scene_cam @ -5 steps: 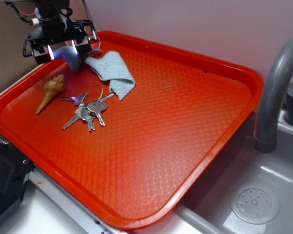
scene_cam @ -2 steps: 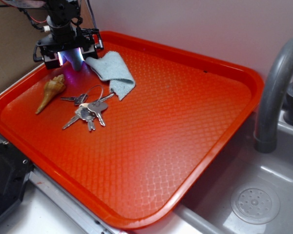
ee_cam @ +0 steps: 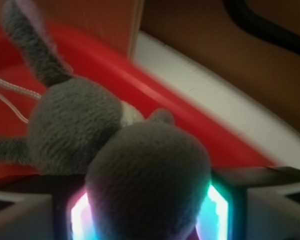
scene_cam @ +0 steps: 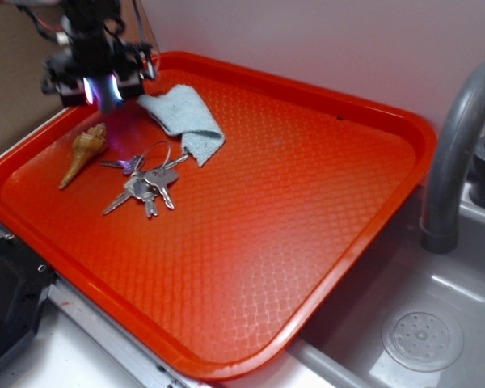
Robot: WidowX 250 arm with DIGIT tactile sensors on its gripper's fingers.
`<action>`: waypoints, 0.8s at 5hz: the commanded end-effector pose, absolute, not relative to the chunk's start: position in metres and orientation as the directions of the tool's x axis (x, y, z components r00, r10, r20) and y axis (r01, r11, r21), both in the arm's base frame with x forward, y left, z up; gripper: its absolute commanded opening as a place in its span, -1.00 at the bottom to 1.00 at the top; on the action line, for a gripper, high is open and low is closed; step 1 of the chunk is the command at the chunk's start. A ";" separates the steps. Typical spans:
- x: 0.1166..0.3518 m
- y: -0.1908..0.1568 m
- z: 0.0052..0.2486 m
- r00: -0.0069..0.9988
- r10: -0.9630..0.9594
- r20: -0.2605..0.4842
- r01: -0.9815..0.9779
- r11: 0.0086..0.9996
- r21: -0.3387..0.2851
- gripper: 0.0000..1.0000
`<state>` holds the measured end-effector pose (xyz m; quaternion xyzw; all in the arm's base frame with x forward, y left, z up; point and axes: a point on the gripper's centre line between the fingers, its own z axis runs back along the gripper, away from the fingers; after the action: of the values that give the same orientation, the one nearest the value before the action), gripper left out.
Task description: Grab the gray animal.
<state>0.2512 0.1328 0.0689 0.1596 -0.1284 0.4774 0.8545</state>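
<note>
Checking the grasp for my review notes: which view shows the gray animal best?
The wrist view: the gray animal fills the frame, plush texture, ear-like limb and white loop clear, seated between the glowing pads of the gripper. The exterior view shows only a small bluish patch under the blurred gripper, above the tray.

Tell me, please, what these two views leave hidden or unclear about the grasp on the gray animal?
- Exterior view: the gray animal is a motion-blurred patch under the gripper; the black gripper body hides the contact.
- Wrist view: the plush fills the frame, covering the fingertips; its lower body is cut off by the bottom edge.
- Wrist view: the white loop runs out at the left edge.
</note>
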 end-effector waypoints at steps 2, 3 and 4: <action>0.220 0.048 0.194 0.826 0.475 0.303 -0.489 0.871 -0.030 -1.00; 0.201 0.014 0.225 0.874 0.383 0.299 -0.361 0.924 -0.130 -1.00; 0.191 0.003 0.233 0.883 0.352 0.310 -0.311 0.934 -0.175 -1.00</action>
<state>0.1944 -0.0171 0.2153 -0.0522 -0.1483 0.1824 0.9706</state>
